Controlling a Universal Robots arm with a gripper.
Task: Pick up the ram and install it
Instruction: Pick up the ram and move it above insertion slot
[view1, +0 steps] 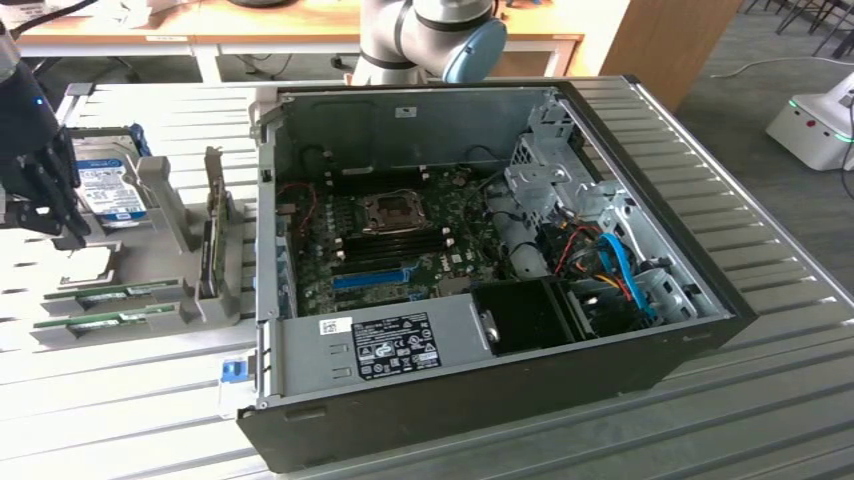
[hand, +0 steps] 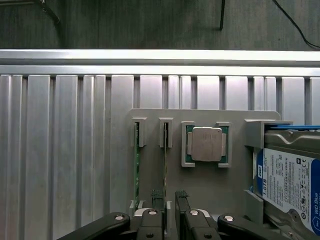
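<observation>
Ribbed aluminium tabletop (view1: 120, 420) carries all the parts. At the exterior view's left, the gripper (view1: 54, 225) hangs above a grey holder tray (view1: 158, 195), its fingers parted and holding nothing. The tray bears a hard drive (view1: 107, 188) with a blue label. Nearer the camera, two green sticks stand on edge in slots: the ram (view1: 120, 292) and a second stick (view1: 100, 322), just beside it and parallel.

In the wrist view, the ram (hand: 165, 155) lines up with the gap between the fingertips of the gripper (hand: 169, 197). The second stick (hand: 136, 165) sits in the neighbouring slot. A processor (hand: 205, 144) rests between the sticks and the hard drive (hand: 292, 182).

Centre: an open computer case (view1: 667, 360) exposes its motherboard (view1: 427, 240), which has a blue slot (view1: 370, 279).

Right: a white machine (view1: 814, 120) stands on the floor.
</observation>
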